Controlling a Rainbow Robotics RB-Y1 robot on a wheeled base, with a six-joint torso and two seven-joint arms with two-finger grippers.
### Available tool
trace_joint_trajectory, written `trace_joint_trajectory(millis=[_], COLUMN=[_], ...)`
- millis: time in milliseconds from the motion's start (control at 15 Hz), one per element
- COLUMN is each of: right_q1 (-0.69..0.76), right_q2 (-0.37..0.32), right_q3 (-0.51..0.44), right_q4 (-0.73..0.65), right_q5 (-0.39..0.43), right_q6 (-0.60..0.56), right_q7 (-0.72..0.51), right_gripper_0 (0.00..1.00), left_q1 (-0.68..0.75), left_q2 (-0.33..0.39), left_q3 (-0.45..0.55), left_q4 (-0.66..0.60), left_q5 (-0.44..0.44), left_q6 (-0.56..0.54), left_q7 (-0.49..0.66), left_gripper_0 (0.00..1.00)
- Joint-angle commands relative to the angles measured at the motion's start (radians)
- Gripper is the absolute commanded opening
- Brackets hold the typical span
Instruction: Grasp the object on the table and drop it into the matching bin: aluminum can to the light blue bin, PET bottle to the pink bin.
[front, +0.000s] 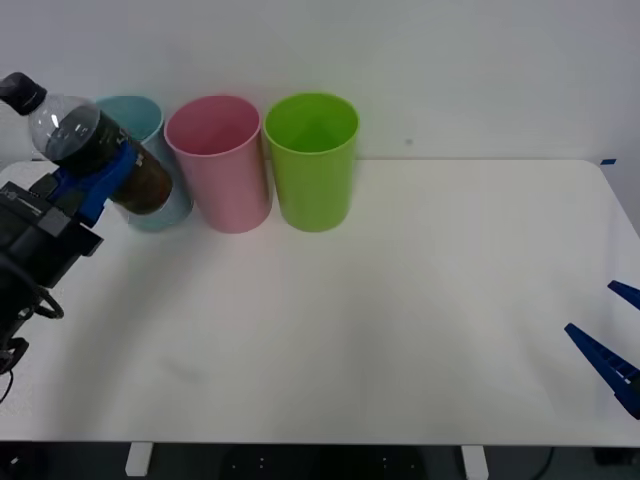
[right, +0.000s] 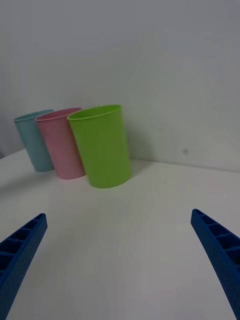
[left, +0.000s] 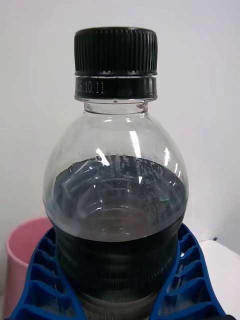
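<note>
Along the far edge of the white desk (front: 400, 300), against a plain pale wall, stand the light blue bin (front: 150, 125), pink bin (front: 220, 160) and green bin (front: 313, 160) in a row. The broad desktop lies bare. The left pincer (front: 95, 180) grips the PET bottle (front: 95, 150), tilted, aloft before the blue bin. The right pincer (front: 615, 335) rests spread wide at the near right edge.

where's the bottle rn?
Front view, far left: the bottle is off the table, tilted, clamped in the left gripper in front of the light blue bin, left of the pink bin.
</note>
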Motion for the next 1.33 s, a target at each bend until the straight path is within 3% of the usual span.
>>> trace_joint_trajectory(millis=[67, 467, 1333], right_q1=[0.000, 0.000, 0.000], right_q2=[0.000, 0.000, 0.000], right_q3=[0.000, 0.000, 0.000], right_q4=[0.000, 0.000, 0.000], right_q5=[0.000, 0.000, 0.000], right_q6=[0.000, 0.000, 0.000], right_q7=[0.000, 0.000, 0.000], right_gripper_0=[1.00, 1.00, 1.00], left_q1=[-0.089, -0.317, -0.732], left_q2=[0.016, 0.034, 0.040], left_q3=[0.001, -0.025, -0.073], left_q4=[0.048, 0.255, 0.727], left_q5=[-0.090, -0.243, -0.434], left_q6=[0.021, 0.017, 0.018], left_q7=[0.004, 0.002, -0.005], left_gripper_0=[0.00, 0.00, 0.00])
